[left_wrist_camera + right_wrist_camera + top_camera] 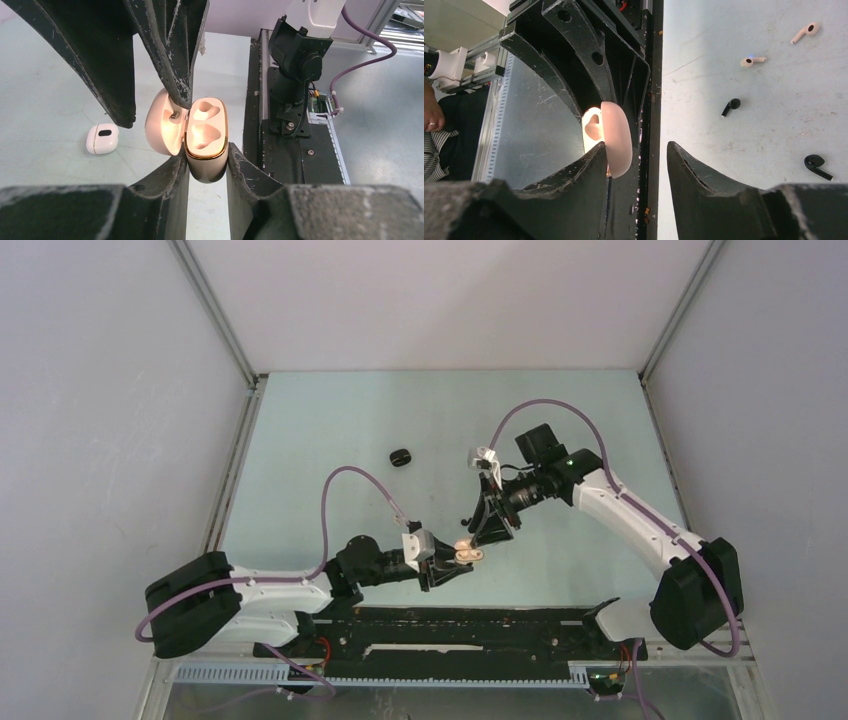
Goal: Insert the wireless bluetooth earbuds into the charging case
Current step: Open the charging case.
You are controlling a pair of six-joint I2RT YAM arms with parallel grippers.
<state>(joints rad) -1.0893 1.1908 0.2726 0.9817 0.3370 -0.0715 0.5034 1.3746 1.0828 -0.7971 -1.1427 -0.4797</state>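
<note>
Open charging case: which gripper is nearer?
Left. The left gripper clamps the open charging case by its base; the right gripper, open, sits at its lid, one finger beside it.

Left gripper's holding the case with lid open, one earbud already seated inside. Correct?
Not quite: no earbud is seated. The left wrist view shows both wells of the charging case empty. The rest stands: the left gripper holds it with the lid open.
</note>
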